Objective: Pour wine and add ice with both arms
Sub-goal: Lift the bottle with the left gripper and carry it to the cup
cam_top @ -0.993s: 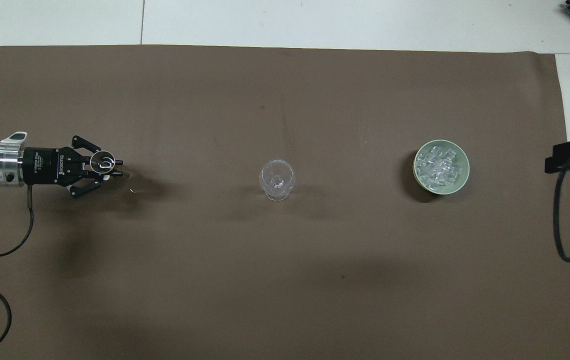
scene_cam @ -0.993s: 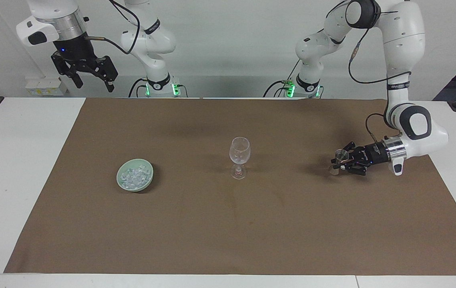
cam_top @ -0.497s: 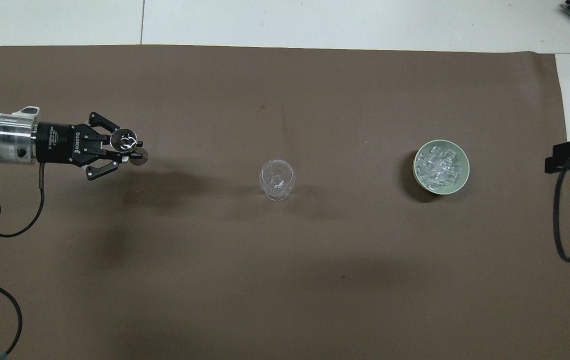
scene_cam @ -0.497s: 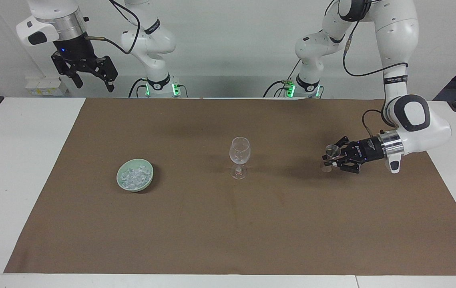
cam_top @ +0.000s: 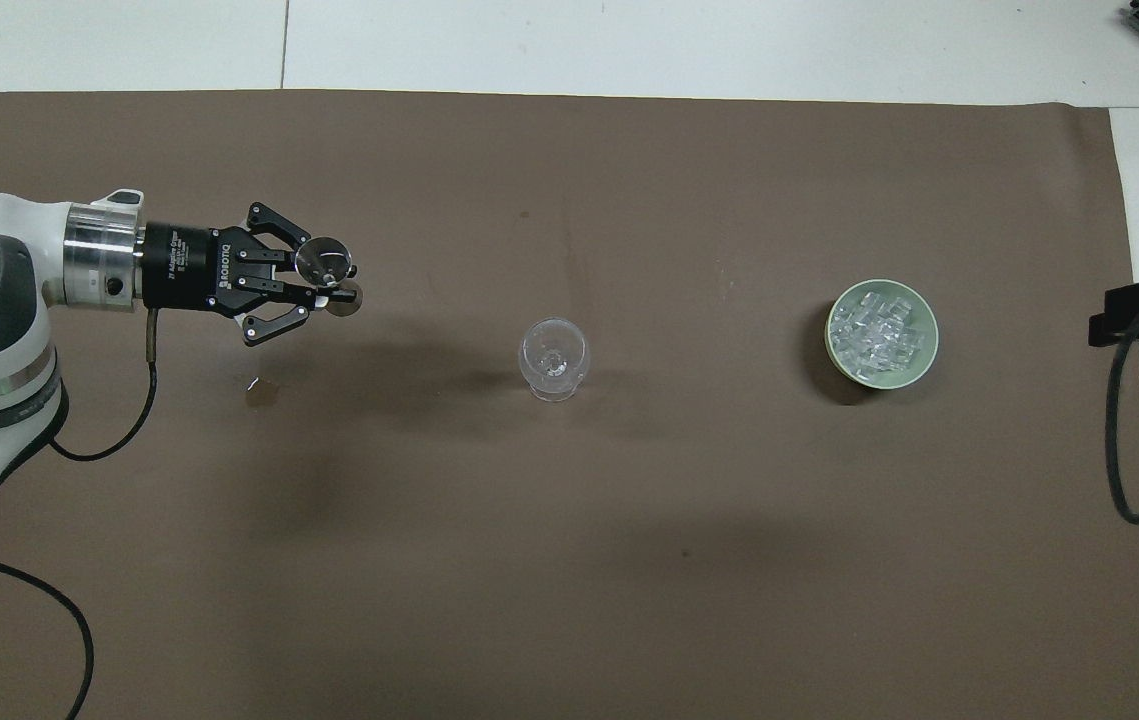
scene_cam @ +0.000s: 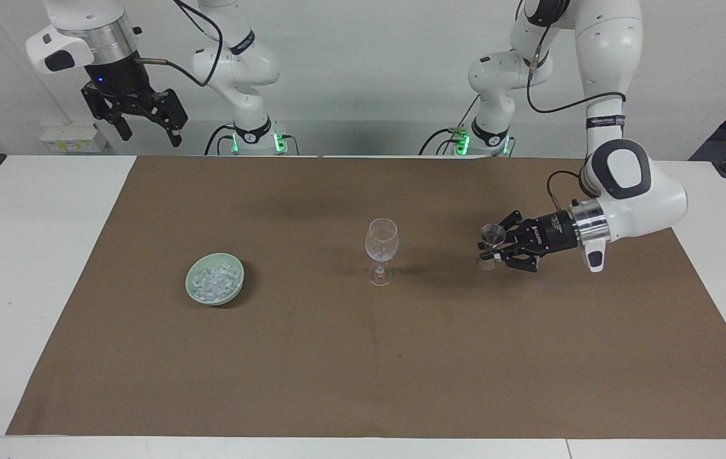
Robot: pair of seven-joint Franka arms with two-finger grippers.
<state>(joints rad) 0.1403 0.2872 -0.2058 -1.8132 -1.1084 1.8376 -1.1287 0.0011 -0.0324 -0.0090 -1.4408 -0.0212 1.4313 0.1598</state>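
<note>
Holding a small measuring cup (scene_cam: 492, 237) upright, the left tool (scene_cam: 489, 250) hangs over the mat, beside the wine glass (scene_cam: 381, 250) toward the left arm's end; the right tool (scene_cam: 146, 131), spread wide, waits aloft.

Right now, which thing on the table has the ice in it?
Start at the brown mat covering the table. Toward the right arm's end sits a pale green bowl, beside the empty wine glass. It alone is filled with small clear ice cubes.

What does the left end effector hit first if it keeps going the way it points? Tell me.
Likely the wine glass. The left end effector, holding a small cup, points level toward its bowl; exact alignment is uncertain.
</note>
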